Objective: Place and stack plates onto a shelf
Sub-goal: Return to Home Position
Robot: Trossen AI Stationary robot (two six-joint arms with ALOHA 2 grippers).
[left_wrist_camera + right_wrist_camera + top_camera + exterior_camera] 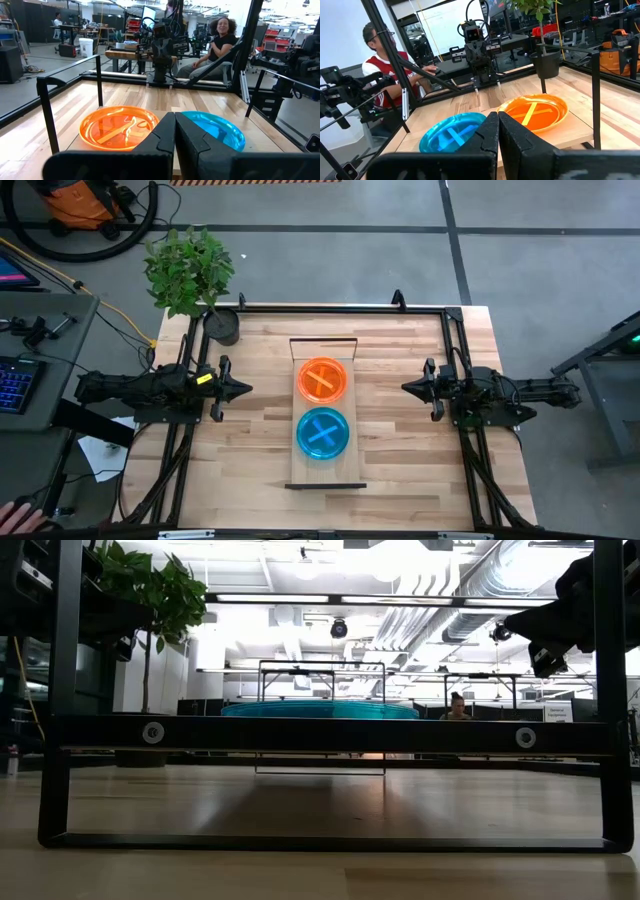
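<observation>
Fingers [161, 142] checked first: found the left gripper [243, 389] pair pressed flat together, gripping nothing. Found the same on the right gripper [408, 388], with fingers [489, 134] closed on each other and nothing held. Logged left gripper over the left side of the desk [400, 470], level with the orange stack [322, 380] and well apart from it. Logged right gripper mirrored on the right side, tips toward the shelf [325, 348].

Recorded two stacks of round translucent plates on the shelf, along the board's midline. Placed orange stack toward the end nearer the plant pot [222, 327] and blue stack [323, 433] toward the other end, just beside it. Cannot tell whether rims touch. Saw a cross-shaped mark in each top plate. Could not count plates per stack. In low view, saw only a thin cyan band over the dark end rail [330, 734].

Noted light wood-block desk inside a black frame, with the black pot and its leafy green plant at one corner, off the shelf. Beyond, noted grey floor, an orange machine [80, 205] with black hose and a backlit keyboard [15, 385]. Spotted a seated person [220, 42] in left wrist view and a person in red and white [382, 65] in right wrist view. Logged ceiling ducts and strip lights in low view.
</observation>
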